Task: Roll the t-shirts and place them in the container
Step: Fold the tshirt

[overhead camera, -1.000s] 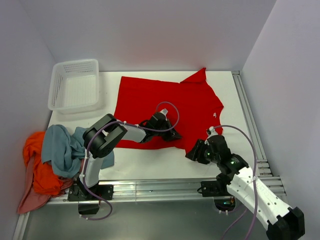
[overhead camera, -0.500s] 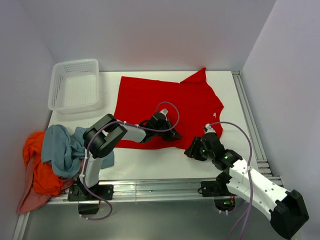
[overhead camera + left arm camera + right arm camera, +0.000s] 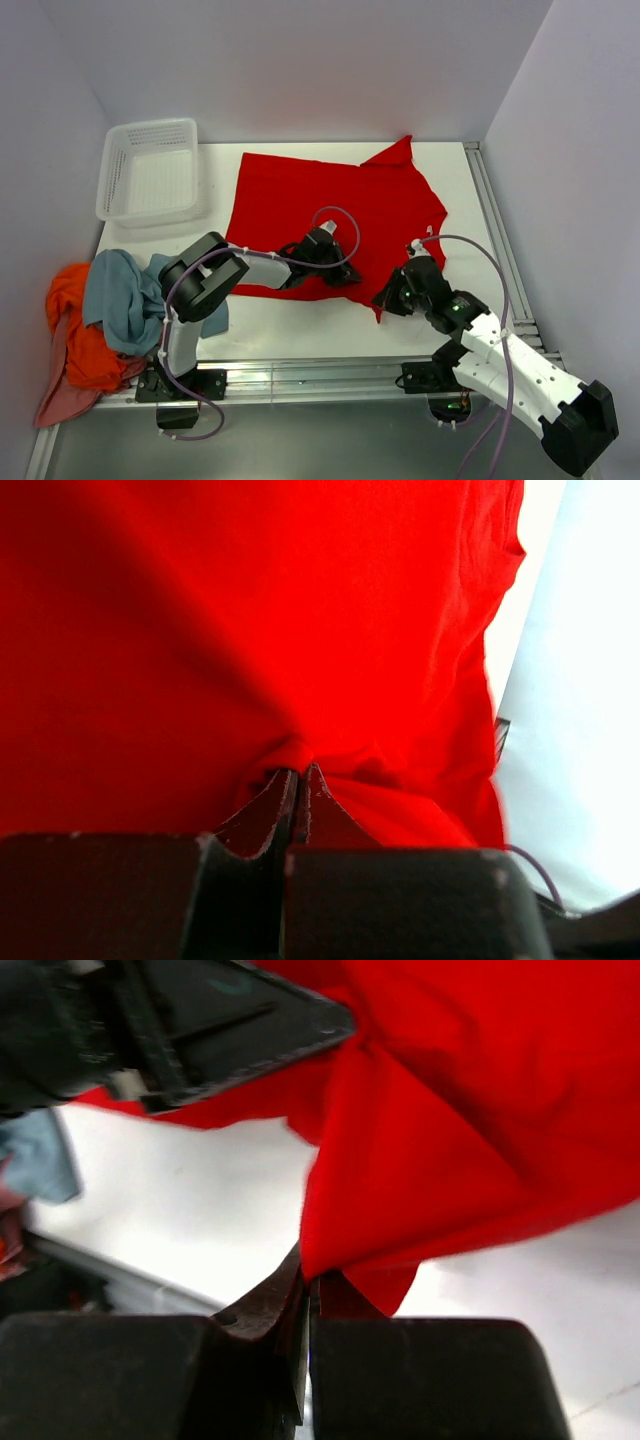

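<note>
left fingers (image 3: 262,815) and right fingers (image 3: 265,1305) tight on red t-shirt (image 3: 330,195), white table (image 3: 300,330), pale lilac walls (image 3: 300,70) around

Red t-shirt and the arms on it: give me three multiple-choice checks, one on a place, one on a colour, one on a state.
1. Where does the right gripper meet the red t-shirt?
A) at its near right edge
B) at its far left corner
C) nowhere

2. What colour is the top shirt of the heap at the near left?
A) green
B) grey-blue
C) white

3. How do the two grippers stand?
A) both open
B) left open, right shut
C) both shut on red cloth

Answers:
1 A: the top view shows the gripper at that edge, with the cloth bunched there.
2 B: it lies over the orange shirt.
3 C: each wrist view shows red cloth pinched between closed fingers, the left gripper included.
</note>
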Controlling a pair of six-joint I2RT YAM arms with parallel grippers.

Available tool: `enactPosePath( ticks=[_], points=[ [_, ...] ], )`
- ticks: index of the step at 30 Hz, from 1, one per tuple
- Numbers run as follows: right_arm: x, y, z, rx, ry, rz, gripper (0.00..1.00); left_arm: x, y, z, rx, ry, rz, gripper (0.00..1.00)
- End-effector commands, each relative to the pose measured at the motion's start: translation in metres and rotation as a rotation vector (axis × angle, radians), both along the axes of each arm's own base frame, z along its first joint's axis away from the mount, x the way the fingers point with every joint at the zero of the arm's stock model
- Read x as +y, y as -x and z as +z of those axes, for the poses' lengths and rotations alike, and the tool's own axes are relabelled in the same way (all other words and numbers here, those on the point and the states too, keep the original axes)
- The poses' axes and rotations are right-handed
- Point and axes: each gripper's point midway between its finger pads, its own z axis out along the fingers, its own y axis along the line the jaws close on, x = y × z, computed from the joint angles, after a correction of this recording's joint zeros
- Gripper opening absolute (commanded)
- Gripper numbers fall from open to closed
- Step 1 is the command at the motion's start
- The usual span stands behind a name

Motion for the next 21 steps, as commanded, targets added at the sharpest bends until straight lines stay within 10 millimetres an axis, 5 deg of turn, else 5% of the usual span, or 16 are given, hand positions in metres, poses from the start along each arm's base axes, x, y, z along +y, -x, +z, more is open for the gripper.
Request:
enactPosePath(
  ticks=[1, 7, 19, 21],
  points=[
    [0.012, 0.014, 0.020, 0.074, -0.051, 0.050, 0.00, -0.003, 0.007, 0.027, -0.073, -0.007, -0.013, 0.00],
    [0.027, 0.032, 0.026, 0.178, -0.146, 0.094, 0.00, 0.000, 0.029, 0.038, -0.109, -0.058, -0.032, 0.00],
    [-0.016, 0.042, 0.009, 0.206, -0.002, -0.075, 0.01, 0.026, 0.043, 0.047, -0.194, -0.177, 0.010, 0.00],
    [-0.022, 0.045, 0.007, 0.211, 0.013, -0.095, 0.10, 0.025, 0.042, 0.049, -0.208, -0.196, 0.012, 0.00]
  ],
)
